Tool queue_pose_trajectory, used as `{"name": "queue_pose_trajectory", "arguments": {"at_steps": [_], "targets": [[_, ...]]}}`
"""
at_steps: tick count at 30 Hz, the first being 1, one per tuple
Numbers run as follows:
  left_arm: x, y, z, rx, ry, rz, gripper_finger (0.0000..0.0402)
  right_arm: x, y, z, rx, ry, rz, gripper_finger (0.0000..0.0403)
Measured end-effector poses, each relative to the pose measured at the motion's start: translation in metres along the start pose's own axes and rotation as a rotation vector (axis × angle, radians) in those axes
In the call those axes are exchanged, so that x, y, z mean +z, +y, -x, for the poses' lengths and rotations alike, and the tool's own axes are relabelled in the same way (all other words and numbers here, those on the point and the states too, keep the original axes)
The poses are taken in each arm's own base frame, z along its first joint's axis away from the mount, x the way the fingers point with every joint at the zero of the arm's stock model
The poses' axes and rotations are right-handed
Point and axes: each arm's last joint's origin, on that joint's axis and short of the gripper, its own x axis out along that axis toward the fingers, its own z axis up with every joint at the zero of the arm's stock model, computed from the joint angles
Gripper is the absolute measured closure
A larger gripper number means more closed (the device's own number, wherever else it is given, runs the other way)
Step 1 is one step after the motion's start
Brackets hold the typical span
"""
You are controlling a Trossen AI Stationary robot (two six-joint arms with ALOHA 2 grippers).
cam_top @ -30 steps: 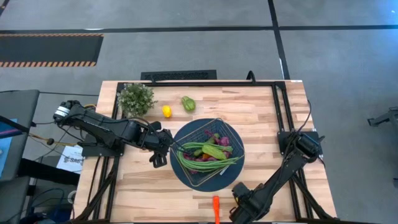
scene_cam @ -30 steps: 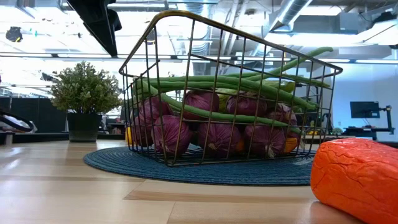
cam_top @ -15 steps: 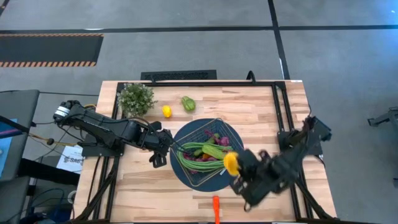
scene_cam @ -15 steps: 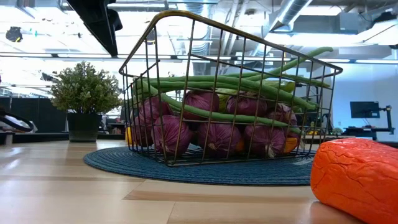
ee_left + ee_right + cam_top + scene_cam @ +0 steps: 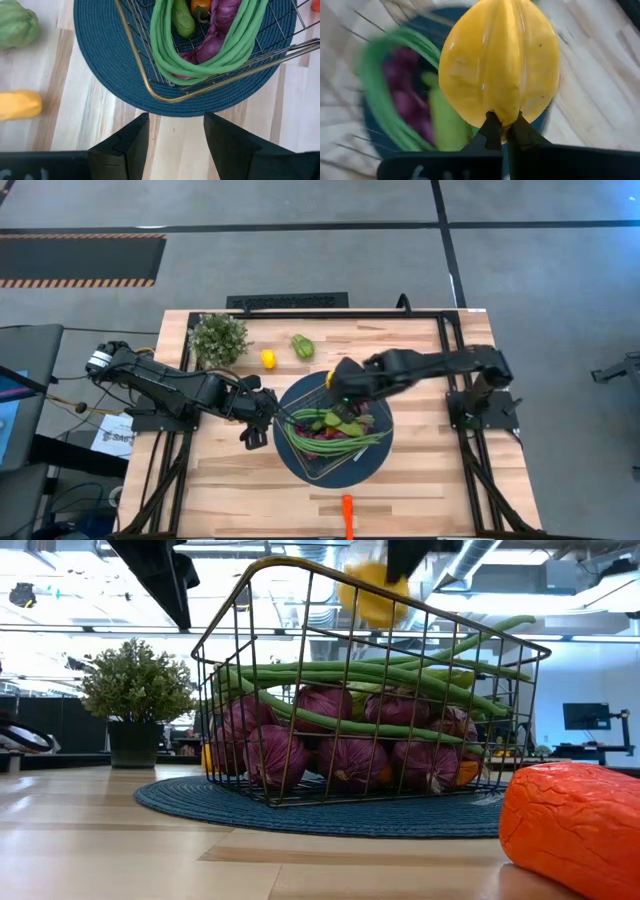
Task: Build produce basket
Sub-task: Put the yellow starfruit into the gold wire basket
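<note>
A yellow ribbed toy pepper (image 5: 501,65) is pinched by its tip in the closed right gripper (image 5: 503,131) above the brass-coloured wire-mesh basket (image 5: 303,392); release is best made low over the far side. The left gripper (image 5: 174,131) is held half open, empty, beside the basket's left edge.

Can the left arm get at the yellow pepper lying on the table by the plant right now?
Probably yes. The left gripper is open and empty beside the basket, and the yellow pepper lies on bare wood on that arm's side. The plant stands close, though not touching it.

Robot lab: framed wooden bench (image 5: 420,480), exposed ceiling ducts (image 5: 480,555)
</note>
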Motion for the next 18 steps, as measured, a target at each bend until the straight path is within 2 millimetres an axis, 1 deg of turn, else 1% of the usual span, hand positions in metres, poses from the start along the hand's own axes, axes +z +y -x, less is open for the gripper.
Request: {"name": "queue_pose_trajectory", "arguments": {"at_steps": [2, 3, 5, 7, 10, 14, 18], "targets": [[-0.001, 0.000, 0.000, 0.002, 0.005, -0.002, 0.0226, 0.000, -0.006, -0.016, -0.037, 0.093, 0.030, 0.0400], [-0.001, 0.000, 0.000, 0.003, 0.007, -0.002, 0.0226, -0.001, -0.006, -0.027, -0.053, 0.128, 0.046, 0.0400], [-0.001, 0.000, 0.000, 0.005, 0.010, -0.003, 0.0226, -0.003, -0.007, -0.043, -0.089, 0.177, 0.069, 0.0400], [-0.001, 0.001, 0.000, 0.007, 0.013, -0.009, 0.0226, -0.005, -0.009, -0.055, -0.091, 0.196, 0.075, 0.0400], [-0.001, 0.001, 0.000, 0.011, 0.011, -0.026, 0.0226, -0.006, -0.009, -0.069, -0.069, 0.185, 0.059, 0.0400], [-0.001, 0.002, 0.000, 0.015, 0.010, -0.033, 0.0226, -0.006, -0.008, -0.075, -0.046, 0.169, 0.050, 0.0400], [0.000, 0.002, 0.000, 0.015, 0.009, -0.033, 0.0226, -0.011, -0.007, -0.086, -0.011, 0.215, 0.052, 0.0400]]}}
